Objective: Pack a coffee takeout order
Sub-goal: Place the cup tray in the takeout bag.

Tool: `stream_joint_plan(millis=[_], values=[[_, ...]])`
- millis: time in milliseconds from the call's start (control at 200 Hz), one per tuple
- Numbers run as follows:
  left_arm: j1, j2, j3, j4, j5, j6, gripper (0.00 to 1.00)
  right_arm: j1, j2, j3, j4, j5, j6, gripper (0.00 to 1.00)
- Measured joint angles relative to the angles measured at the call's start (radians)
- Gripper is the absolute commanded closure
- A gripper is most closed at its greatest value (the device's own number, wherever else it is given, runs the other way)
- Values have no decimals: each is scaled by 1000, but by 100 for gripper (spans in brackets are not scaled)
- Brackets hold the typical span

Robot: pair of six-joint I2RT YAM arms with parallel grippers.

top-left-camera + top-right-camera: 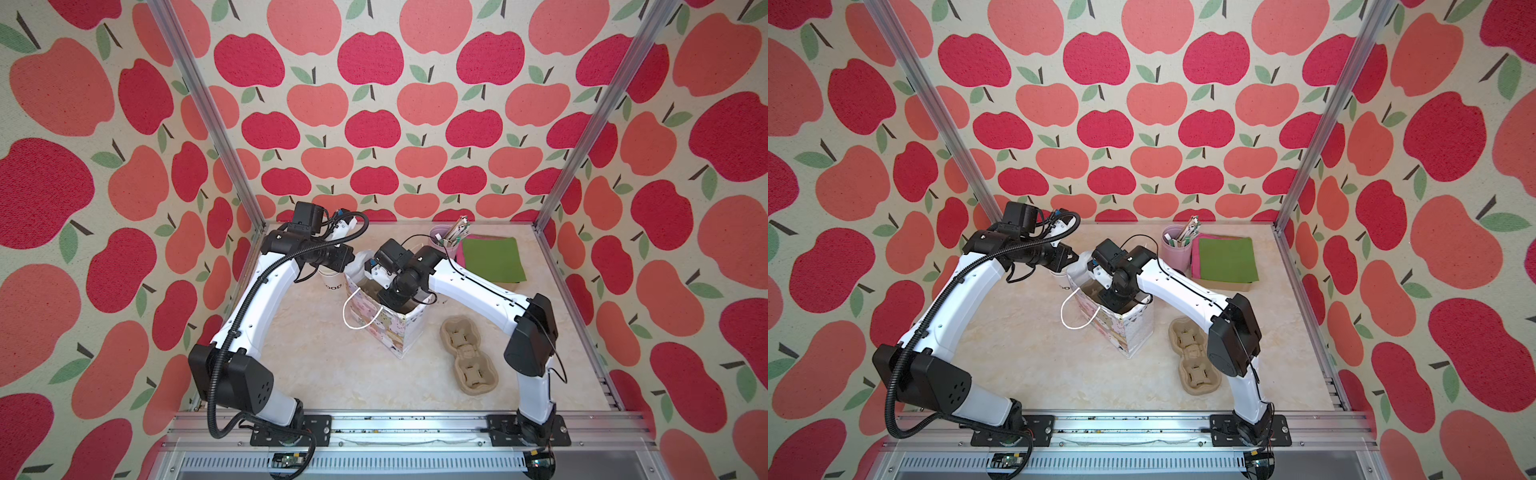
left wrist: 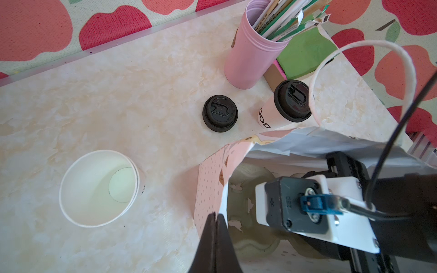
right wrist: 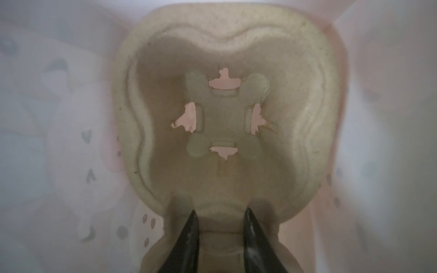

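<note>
A tan pulp carrier (image 3: 227,113) lies inside the cartoon-print gift bag (image 1: 388,332). My right gripper (image 3: 221,214) reaches down into the bag, shut on the carrier's middle ridge. My left gripper (image 2: 216,217) is shut on the bag's pink rim (image 2: 210,179) and holds it apart. A lidded white cup with black lettering (image 2: 283,104) stands behind the bag. A loose black lid (image 2: 220,113) lies beside it. An open white cup (image 2: 99,189) stands left of the bag. Green napkins (image 1: 492,257) lie at the back right. The straw is not told apart.
A pink holder full of wrapped straws (image 1: 446,239) stands next to the napkin stack, with pink napkins under the green. Another pulp carrier (image 1: 467,355) lies on the table right of the bag, near my right arm's elbow. The bag's white cord handle (image 1: 353,311) hangs outward.
</note>
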Motion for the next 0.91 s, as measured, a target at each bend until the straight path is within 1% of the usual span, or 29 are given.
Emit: stream_joint_plan(millis=[455, 905], values=[[1, 0, -13, 14, 0, 0, 100, 0, 132, 32, -26, -30, 0, 69], [3, 0, -16, 17, 0, 4, 100, 0, 224, 39, -33, -32, 0, 69]])
